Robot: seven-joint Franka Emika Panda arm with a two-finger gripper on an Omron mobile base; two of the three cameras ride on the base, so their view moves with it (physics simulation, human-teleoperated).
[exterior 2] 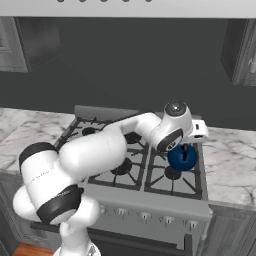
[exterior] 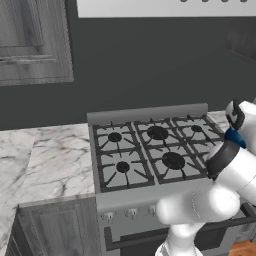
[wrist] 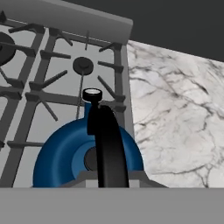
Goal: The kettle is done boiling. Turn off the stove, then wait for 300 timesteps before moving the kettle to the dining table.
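The white arm (exterior 2: 95, 155) rises from the lower left of the right base view, bends, and reaches toward center right. Its gripper (exterior 2: 186, 150) points downward, jaws apparently closed, though the wrist hides them.

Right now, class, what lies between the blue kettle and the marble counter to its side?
In the hand view, between the kettle and the counter lie a black grate bar and the stove's grey steel edge, nothing else.

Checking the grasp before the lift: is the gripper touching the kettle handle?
Cannot tell. In the hand view the black handle of the kettle runs down to the bottom edge, and the fingertips' contact is hidden. In the right base view the wrist covers it.
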